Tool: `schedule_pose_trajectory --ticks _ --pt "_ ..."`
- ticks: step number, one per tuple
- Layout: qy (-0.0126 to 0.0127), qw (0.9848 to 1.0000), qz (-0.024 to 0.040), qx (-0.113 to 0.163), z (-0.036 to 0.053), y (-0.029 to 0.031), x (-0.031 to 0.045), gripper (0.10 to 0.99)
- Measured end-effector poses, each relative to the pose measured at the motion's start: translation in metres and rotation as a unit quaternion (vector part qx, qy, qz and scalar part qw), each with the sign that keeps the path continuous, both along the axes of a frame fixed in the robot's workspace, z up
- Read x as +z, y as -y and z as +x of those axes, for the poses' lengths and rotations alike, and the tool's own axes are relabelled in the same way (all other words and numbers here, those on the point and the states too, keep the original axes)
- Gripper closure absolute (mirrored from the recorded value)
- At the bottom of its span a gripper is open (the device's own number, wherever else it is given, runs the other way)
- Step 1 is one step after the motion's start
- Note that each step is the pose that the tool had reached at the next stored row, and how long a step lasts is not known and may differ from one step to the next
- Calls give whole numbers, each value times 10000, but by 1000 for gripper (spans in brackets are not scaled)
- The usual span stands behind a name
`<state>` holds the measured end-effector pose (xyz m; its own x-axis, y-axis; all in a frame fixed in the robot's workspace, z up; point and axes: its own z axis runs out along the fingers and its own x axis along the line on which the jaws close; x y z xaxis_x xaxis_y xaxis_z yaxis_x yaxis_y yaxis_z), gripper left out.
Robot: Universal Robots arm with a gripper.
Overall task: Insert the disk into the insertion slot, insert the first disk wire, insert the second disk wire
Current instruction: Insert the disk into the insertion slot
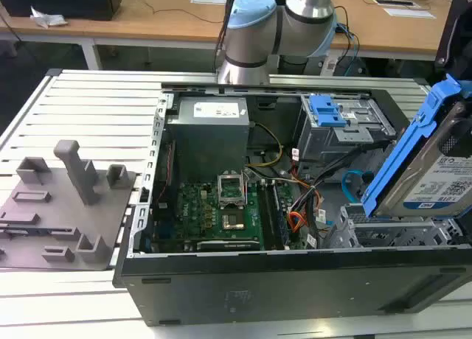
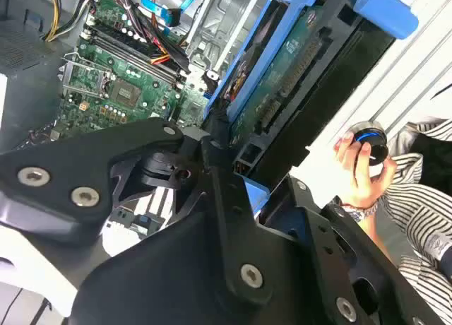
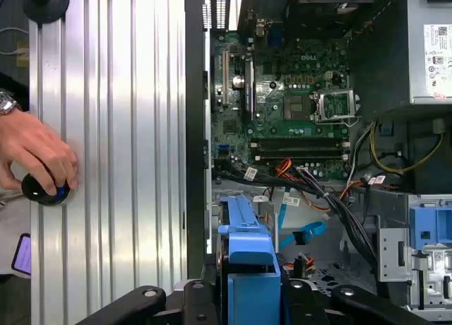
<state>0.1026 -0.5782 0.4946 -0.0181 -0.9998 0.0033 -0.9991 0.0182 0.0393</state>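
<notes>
The end effector is clenched on the disk, its black fingers clamped on either side of the bright blue carrier. The disk hangs tilted, label side up in the exterior view, with its lower end close over the insertion slot and not yet seated in it. The slot sits at the exterior view's right end of the open computer case.

Just beside the slot, the second disk wire curves in a loop. The first disk wire lies near it, along the edge of the green motherboard. Behind them stands a grey bay with a blue latch.

The case rests on a slatted metal tabletop. In both wrist views, a person's hand rests on a round black knob on the tabletop, beside the case.
</notes>
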Motion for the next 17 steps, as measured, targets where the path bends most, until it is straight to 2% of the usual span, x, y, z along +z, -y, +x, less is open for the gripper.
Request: schedule_pose_trajectory --ticks 1,2,10,16,17 --pt "0 10000 0 0 0 0 -4 722" --pt "0 10000 0 0 -1 0 -42 722" --pt "0 10000 0 0 -2 0 -121 722" --pt "0 10000 0 0 -1 0 -213 722" --pt "0 10000 0 0 -2 0 -246 722"
